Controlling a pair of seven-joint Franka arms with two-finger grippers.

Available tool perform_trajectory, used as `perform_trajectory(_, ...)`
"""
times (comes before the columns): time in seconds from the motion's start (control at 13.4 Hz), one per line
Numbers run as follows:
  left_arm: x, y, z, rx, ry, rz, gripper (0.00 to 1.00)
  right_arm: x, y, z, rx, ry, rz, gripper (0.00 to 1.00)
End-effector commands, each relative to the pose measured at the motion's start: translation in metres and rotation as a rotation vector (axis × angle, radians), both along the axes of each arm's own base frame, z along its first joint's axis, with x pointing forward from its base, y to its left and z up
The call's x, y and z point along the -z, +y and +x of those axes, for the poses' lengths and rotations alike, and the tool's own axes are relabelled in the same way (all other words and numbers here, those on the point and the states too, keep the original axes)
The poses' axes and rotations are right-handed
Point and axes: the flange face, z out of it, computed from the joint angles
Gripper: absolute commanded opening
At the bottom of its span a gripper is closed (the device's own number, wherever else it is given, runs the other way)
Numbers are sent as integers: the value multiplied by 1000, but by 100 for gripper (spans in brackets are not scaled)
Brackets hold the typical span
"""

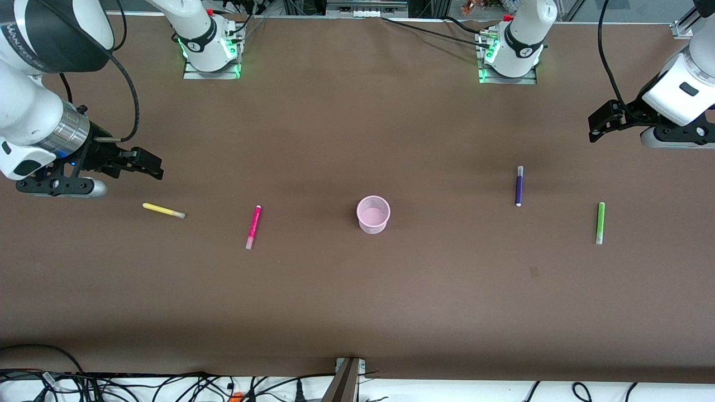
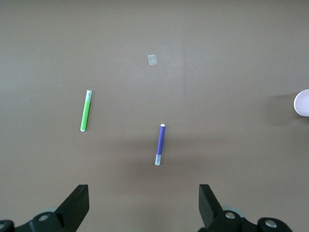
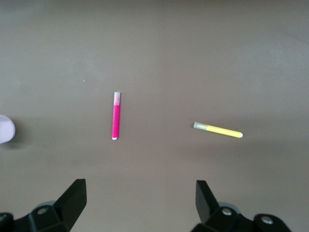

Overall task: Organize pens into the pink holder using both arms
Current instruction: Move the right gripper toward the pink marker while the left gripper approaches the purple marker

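Note:
The pink holder (image 1: pixel 373 214) stands upright mid-table, empty. Four pens lie flat on the brown table. The yellow pen (image 1: pixel 163 210) and the magenta pen (image 1: pixel 253 226) lie toward the right arm's end. The purple pen (image 1: pixel 519 186) and the green pen (image 1: pixel 600 223) lie toward the left arm's end. My right gripper (image 1: pixel 155 167) hangs open and empty high above the table. My left gripper (image 1: pixel 594 127) hangs open and empty above the table's left-arm end. The left wrist view shows the green pen (image 2: pixel 86 110), the purple pen (image 2: pixel 160 144) and the holder's edge (image 2: pixel 302 103). The right wrist view shows the magenta pen (image 3: pixel 116 115) and the yellow pen (image 3: pixel 217 130).
A small pale square patch (image 1: pixel 534 272) lies flat on the table, nearer the front camera than the purple pen. Cables and a bracket (image 1: pixel 347 379) run along the table's front edge. The arm bases (image 1: pixel 211 50) stand along the table's back edge.

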Motion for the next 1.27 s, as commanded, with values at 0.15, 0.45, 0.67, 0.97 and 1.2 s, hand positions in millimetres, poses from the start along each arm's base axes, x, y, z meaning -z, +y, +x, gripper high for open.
perform_trajectory(0.15, -6, -1, 1, 9, 1, 21, 100, -1, -18, 10, 7, -7, -16, 100)
perform_trajectory(0.45, -6, -1, 1, 8, 1, 22, 100, 4, -16, 2, -21, 44, -6, 100)
perform_trajectory(0.67, 6, 1, 5, -2, 31, 22, 100, 7, -14, 5, -24, 31, -4, 100)
perform_trajectory(0.97, 60, 8, 8, -10, 250, 33, 100, 16, -5, 1, -44, 55, -5, 100)
perform_trajectory(1.2, 121, 6, 23, 1, 362, 35, 100, 30, 11, -2, -57, 73, -6, 100)
